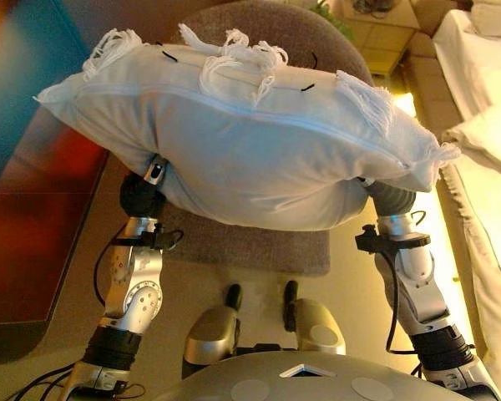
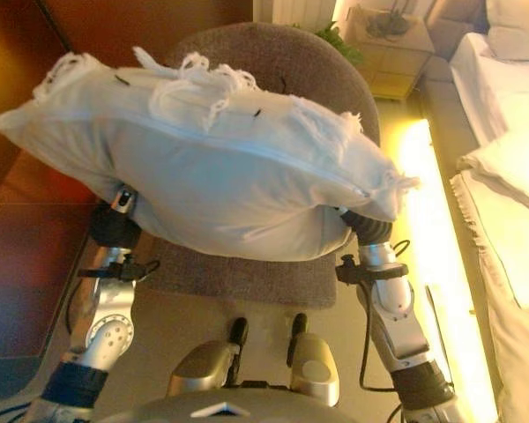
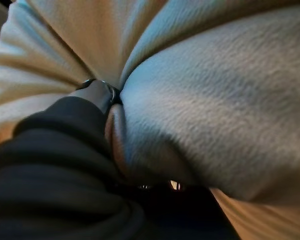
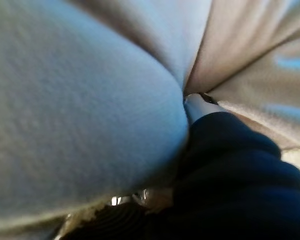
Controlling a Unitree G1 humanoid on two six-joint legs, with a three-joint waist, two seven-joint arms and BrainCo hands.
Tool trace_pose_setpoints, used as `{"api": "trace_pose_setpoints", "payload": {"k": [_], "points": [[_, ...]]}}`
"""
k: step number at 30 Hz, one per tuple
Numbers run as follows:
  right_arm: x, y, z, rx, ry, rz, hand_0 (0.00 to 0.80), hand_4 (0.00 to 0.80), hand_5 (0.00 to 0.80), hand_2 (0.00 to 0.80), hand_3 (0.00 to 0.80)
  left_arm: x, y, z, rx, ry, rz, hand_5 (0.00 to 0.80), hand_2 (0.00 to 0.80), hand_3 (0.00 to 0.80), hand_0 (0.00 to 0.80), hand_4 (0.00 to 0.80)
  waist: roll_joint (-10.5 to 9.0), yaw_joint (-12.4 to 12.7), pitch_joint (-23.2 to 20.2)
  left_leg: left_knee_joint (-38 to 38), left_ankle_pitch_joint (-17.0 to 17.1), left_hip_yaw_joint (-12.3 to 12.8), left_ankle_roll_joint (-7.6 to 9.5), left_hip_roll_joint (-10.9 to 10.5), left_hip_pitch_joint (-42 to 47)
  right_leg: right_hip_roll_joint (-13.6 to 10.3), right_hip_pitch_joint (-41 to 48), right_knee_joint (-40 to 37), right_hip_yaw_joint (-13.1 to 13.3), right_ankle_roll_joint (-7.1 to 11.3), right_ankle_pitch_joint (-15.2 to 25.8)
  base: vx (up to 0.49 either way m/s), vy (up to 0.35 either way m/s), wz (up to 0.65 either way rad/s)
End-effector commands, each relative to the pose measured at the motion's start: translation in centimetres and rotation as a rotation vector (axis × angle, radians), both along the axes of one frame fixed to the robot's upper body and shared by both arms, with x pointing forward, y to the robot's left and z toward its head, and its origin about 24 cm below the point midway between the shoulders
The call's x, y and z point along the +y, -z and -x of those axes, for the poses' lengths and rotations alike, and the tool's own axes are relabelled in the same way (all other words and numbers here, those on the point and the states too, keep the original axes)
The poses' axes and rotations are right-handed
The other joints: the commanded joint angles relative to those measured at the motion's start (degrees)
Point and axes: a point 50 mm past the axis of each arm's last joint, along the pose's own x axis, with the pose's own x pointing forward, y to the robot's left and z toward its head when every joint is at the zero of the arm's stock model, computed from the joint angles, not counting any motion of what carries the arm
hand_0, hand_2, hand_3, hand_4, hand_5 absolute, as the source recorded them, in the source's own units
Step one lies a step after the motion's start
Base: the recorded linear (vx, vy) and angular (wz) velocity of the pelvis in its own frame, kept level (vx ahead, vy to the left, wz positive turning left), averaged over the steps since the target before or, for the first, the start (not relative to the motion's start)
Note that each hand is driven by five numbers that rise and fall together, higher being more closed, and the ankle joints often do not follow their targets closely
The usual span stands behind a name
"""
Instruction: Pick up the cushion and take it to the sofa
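Note:
A big white cushion (image 1: 250, 142) with tasselled corners is held up in the air above a grey round-backed chair (image 1: 317, 42). My left hand (image 1: 146, 188) is under its left end and my right hand (image 1: 388, 199) under its right end, both mostly hidden by it. In the left wrist view my thumb (image 3: 97, 95) digs into a fold of the cushion (image 3: 215, 100), with cloth bulging past it. The right wrist view shows the same: the thumb (image 4: 197, 105) is pressed into the cushion (image 4: 80, 100).
The chair's grey seat (image 1: 250, 246) lies just below the cushion. A white bed with white pillows (image 1: 484, 50) runs along the right side. A small wooden side table (image 1: 384, 29) stands behind the chair. A dark red panel (image 1: 33, 209) is on the left.

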Motion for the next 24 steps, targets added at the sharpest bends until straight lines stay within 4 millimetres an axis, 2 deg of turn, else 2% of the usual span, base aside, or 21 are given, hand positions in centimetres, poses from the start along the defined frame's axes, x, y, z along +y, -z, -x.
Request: {"api": "trace_pose_setpoints", "payload": {"k": [1, 5, 7, 12, 15, 24], "points": [[1.1, -3.4, -0.9, -0.148, -0.079, 0.020, 0.800, 0.800, 0.800, 0.800, 0.800, -3.5, -2.9, 0.2, -0.183, 0.112, -0.044, 0.800, 0.800, 0.800, 0.800, 0.800, -0.25, 1.12, -6.17, 1.66, -6.07, 5.20, -2.10, 4.16, 0.56, 0.64, 6.54, -6.34, -2.95, 1.32, -2.17, 0.150, -0.081, 0.50], [0.7, -2.4, -1.6, -0.080, -0.056, 0.049, 0.800, 0.800, 0.800, 0.800, 0.800, -3.9, -1.7, -0.5, -0.102, 0.095, -0.058, 0.800, 0.800, 0.800, 0.800, 0.800, -0.29, 1.33, -7.00, 3.49, -6.43, 8.79, -3.60, 5.18, -0.57, 0.15, 8.91, -9.28, -5.49, 0.54, -2.00, 0.106, -0.046, 0.22], [0.7, -1.9, -2.0, -0.047, -0.050, 0.052, 0.800, 0.800, 0.800, 0.800, 0.800, -4.0, -1.3, -0.8, -0.084, 0.088, -0.075, 0.800, 0.800, 0.800, 0.800, 0.800, -0.06, 1.30, -7.30, 2.44, -6.19, 9.45, -3.87, 5.53, 0.02, 0.13, 9.64, -10.61, -6.06, 0.62, -1.77, 0.121, -0.006, 0.08], [1.0, 0.6, -3.6, 0.104, -0.025, 0.025, 0.800, 0.800, 0.800, 0.800, 0.800, -4.6, 0.1, -2.0, 0.015, 0.050, -0.147, 0.800, 0.800, 0.800, 0.800, 0.800, 0.96, 1.07, -8.91, -3.44, -5.02, 10.36, -4.40, 6.71, 3.71, 0.02, 10.26, -12.46, -6.41, 1.33, -1.26, 0.151, 0.025, -0.02], [1.5, 2.6, -4.5, 0.210, 0.006, 0.014, 0.800, 0.800, 0.800, 0.800, 0.800, -4.9, 1.6, -3.1, 0.113, 0.034, -0.213, 0.800, 0.800, 0.800, 0.800, 0.800, 1.48, 0.65, -9.71, -6.13, -4.50, 10.93, -4.35, 7.02, 5.54, 0.09, 10.53, -12.46, -6.39, 1.75, -1.29, 0.123, 0.014, -0.08], [2.7, 5.7, -6.4, 0.403, 0.086, -0.026, 0.800, 0.800, 0.800, 0.800, 0.800, -6.5, 3.7, -6.3, 0.248, 0.013, -0.391, 0.800, 0.800, 0.800, 0.800, 0.800, 2.60, -1.68, -10.66, -7.20, -5.08, 12.53, -4.15, 6.96, 7.69, 0.10, 11.48, -12.46, -6.18, 2.19, -1.62, 0.055, 0.021, -0.01]]}}
